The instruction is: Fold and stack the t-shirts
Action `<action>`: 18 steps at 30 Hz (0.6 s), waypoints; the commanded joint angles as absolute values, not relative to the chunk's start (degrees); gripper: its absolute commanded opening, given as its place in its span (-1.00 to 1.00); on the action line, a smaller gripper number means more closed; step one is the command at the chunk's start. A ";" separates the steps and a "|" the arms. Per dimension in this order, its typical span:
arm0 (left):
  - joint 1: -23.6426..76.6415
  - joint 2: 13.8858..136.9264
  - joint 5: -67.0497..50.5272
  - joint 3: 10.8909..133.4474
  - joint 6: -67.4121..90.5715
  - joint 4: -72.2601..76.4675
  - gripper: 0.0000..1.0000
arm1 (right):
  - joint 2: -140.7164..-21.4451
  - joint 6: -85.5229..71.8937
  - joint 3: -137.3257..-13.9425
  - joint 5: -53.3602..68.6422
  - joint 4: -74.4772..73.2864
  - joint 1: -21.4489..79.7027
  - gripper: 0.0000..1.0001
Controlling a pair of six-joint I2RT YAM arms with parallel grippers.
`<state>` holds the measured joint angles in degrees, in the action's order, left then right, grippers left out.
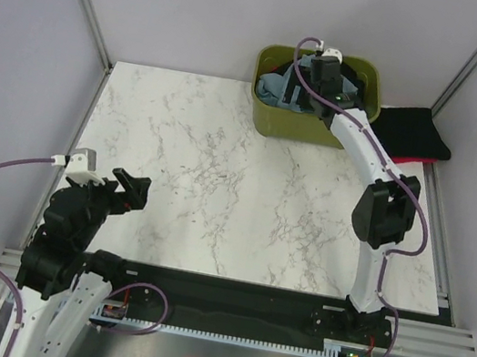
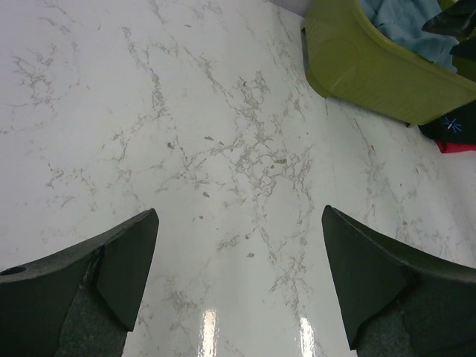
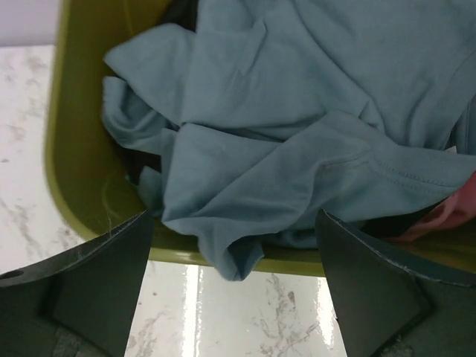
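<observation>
Overhead, my right tool (image 3: 236,223) hung released above the teal tee (image 3: 297,111), bunched in the bin (image 3: 63,149) with no clear long axis, one fold over its rim; my left tool (image 2: 239,219) gaped above the worktop (image 2: 149,97).

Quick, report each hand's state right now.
Left hand: open, empty, over the table.
Right hand: open, empty, above the teal t-shirt in the bin.
</observation>
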<state>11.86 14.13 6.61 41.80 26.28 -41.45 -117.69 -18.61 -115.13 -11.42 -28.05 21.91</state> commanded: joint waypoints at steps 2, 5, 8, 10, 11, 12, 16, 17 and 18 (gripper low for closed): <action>11.25 13.54 8.53 41.66 25.31 -39.29 0.96 | -121.37 -16.96 -120.14 -16.00 -31.03 21.97 0.90; 10.90 13.54 8.26 41.66 25.22 -39.29 0.95 | -122.96 -16.88 -121.90 -14.34 -31.11 21.97 0.66; 10.46 13.45 8.26 41.66 25.22 -39.29 0.94 | -123.92 -16.35 -124.10 -13.71 -31.11 21.97 0.10; 10.02 13.36 8.35 41.66 25.22 -39.37 0.94 | -123.75 -16.35 -126.29 -11.35 -31.11 22.06 -0.85; 9.85 13.27 8.35 41.66 25.22 -39.29 0.93 | -123.49 -16.70 -127.26 -9.95 -31.11 22.06 -1.00; 9.67 13.27 8.44 41.57 25.22 -39.29 0.93 | -123.14 -16.96 -128.22 -5.67 -30.59 22.32 -1.00; 8.70 13.62 8.26 41.66 25.22 -39.29 0.93 | -120.33 -13.81 -139.17 10.30 -28.39 26.44 -1.00; 8.70 13.88 8.26 41.66 25.22 -39.37 0.92 | -119.28 -12.93 -141.39 12.98 -27.87 27.85 -1.00; 8.61 13.89 8.35 41.57 25.22 -39.29 0.92 | -117.70 -11.61 -143.16 14.83 -25.69 30.91 -1.00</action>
<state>9.15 13.76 7.42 41.80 26.28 -41.45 -124.75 -15.31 -133.82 0.30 -32.49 24.10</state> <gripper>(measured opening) 0.963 0.031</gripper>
